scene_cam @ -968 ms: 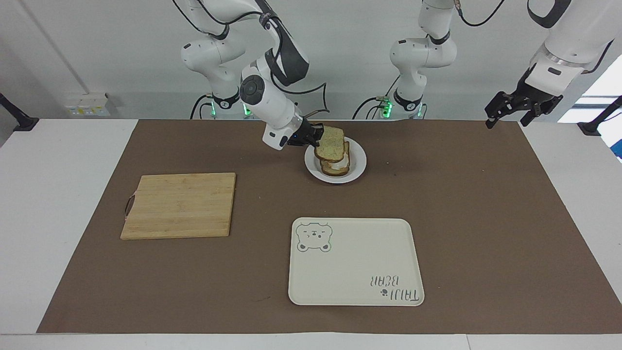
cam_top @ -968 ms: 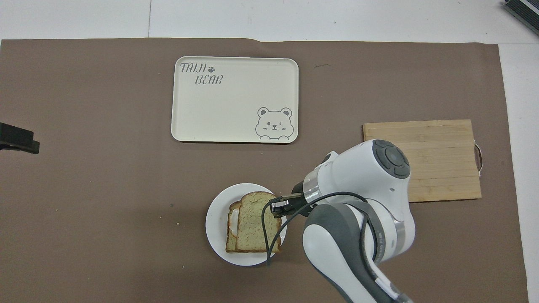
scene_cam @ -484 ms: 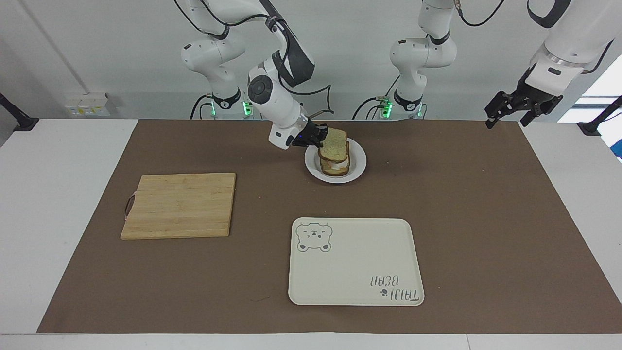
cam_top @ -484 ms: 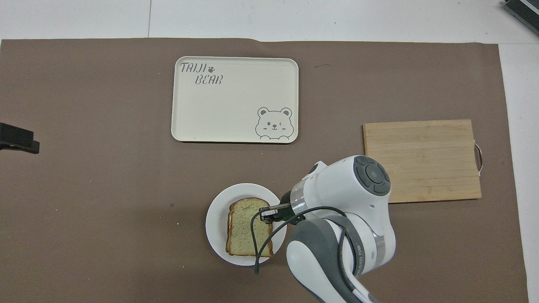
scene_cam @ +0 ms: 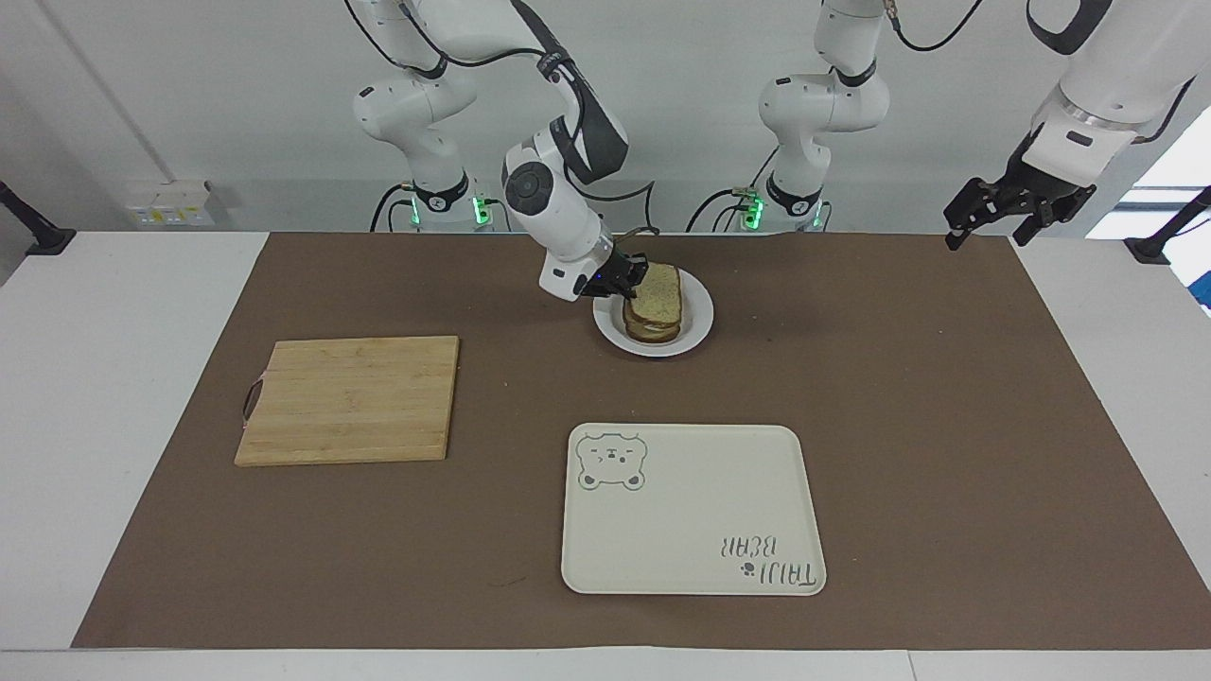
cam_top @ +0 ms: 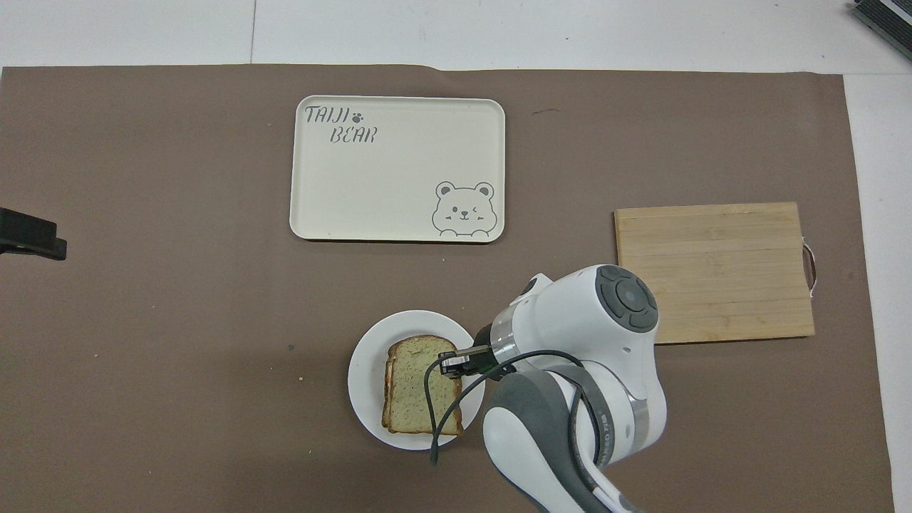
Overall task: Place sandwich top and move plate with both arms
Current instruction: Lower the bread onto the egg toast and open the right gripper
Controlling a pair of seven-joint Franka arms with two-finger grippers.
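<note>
The sandwich top (scene_cam: pixel 658 295), a speckled light-brown slice, lies on the stack on the small white plate (scene_cam: pixel 698 317) close to the robots, covering the egg slice below. My right gripper (scene_cam: pixel 636 274) is low at the slice's edge toward the right arm's end and still shut on it. In the overhead view the slice (cam_top: pixel 417 385) covers the stack on the plate (cam_top: pixel 367 370), with the right gripper (cam_top: pixel 450 362) at its side. My left gripper (scene_cam: pixel 1003 213) waits open and empty, raised over the mat's corner at the left arm's end; its tip also shows in the overhead view (cam_top: pixel 32 235).
A cream tray with a bear drawing (scene_cam: pixel 691 511) lies farther from the robots than the plate. A wooden cutting board (scene_cam: pixel 350 399) lies toward the right arm's end of the brown mat.
My right gripper has carried the sandwich top sideways over the plate and lowered it from tilted to lying on the stack. The left arm has not moved.
</note>
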